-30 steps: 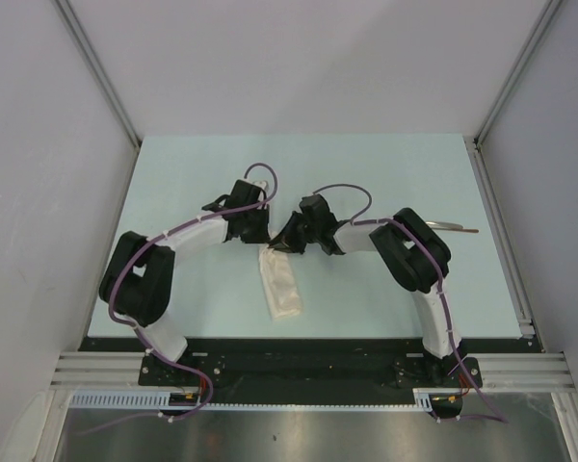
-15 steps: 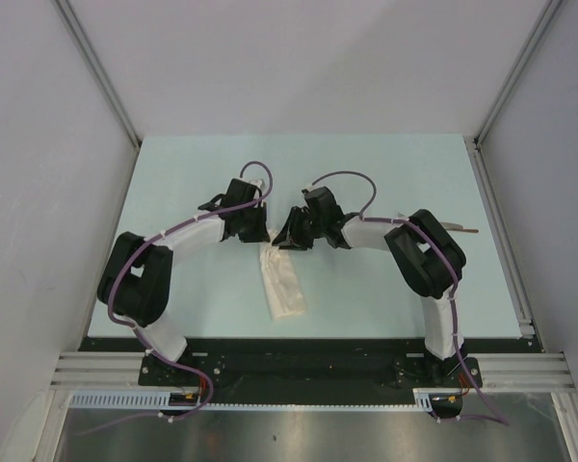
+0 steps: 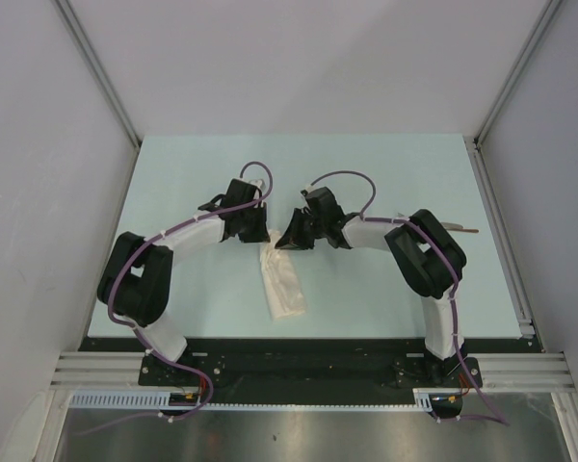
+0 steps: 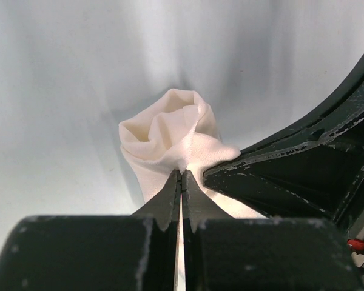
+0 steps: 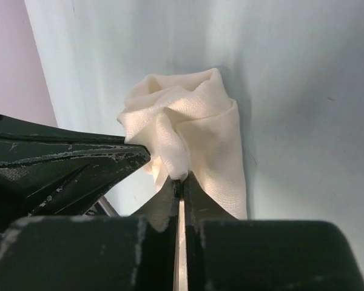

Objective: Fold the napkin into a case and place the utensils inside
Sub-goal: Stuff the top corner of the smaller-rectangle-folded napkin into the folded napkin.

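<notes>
On the pale green table (image 3: 385,173), about mid-way across & nearer the arm bases, lies the case (image 3: 283,287). It is a long, thin, creamy white pouch of soft cloth w/ a fine weave & small creases. Most of it lies flat and a bit slanted, w/ its near end pointing at the bases. Its far end is bunched up into round, puffy folds, a bit like a little rose. The L gripper (image 4: 182,174) & R gripper (image 5: 179,182) meet at that far end, coming in from each side, tips just beside each other. Both are black, hard & pointy like wedges, w/ scuffed pale marks on the edges. The L jaws are pressed tight together w/ a bit of cloth pinched at the tips. The R jaws are pressed tight too, nipping a fold of the same end. The rest of the case trails away from both toward the bases. The spoon (image 3: 465,229) lies well apart, off to the R behind the R arm. Only a thin shiny bit of handle shows.
</notes>
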Available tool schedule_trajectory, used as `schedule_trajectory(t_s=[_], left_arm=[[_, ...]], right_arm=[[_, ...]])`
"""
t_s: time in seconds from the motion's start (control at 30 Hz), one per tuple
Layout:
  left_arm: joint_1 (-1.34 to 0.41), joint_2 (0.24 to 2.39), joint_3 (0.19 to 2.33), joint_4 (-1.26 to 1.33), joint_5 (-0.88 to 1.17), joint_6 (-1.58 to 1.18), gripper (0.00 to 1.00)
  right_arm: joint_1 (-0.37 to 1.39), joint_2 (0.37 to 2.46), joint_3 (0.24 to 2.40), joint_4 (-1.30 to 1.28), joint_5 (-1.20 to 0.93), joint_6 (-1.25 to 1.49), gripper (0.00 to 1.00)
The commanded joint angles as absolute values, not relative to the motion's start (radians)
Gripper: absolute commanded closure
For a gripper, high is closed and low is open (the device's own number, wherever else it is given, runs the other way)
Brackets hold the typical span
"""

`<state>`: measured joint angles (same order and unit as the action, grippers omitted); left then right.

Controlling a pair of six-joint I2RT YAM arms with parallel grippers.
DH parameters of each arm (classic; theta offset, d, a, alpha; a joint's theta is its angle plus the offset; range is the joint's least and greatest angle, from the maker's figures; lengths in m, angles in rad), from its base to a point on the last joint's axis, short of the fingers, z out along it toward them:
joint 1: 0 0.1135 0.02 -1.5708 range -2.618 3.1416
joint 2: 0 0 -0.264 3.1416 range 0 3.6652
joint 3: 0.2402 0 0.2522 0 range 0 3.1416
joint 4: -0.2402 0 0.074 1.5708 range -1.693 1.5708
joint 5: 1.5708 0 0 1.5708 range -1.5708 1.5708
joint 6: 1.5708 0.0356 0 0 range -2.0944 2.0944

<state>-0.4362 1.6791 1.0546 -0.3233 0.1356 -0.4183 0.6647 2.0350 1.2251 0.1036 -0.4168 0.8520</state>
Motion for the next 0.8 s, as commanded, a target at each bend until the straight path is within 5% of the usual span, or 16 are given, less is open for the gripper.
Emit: schedule_trajectory(t_s=[0.0,0.43,0.67,0.77], left_arm=[[-0.436,1.638,1.051,-0.291,0.167,-0.422,1.00],[-0.445,1.661,1.049,-0.294,0.187,-0.440,1.00],[-0.422,1.637,1.023,-0.287,0.158,-0.457,1.00],[-0.419,1.643,1.029,-0.298,0.152,-0.453,1.00]], right_arm=[[0.672,2.063,1.261,0.179,-0.454,0.891,1.00],[0.683,2.249,1.396,0.357,-0.532,1.111,1.00],[0.652,2.143,1.327,0.302,-0.571,1.007,0.75],[0.647,2.105,1.304,0.252,-0.581,0.973,0.73]])
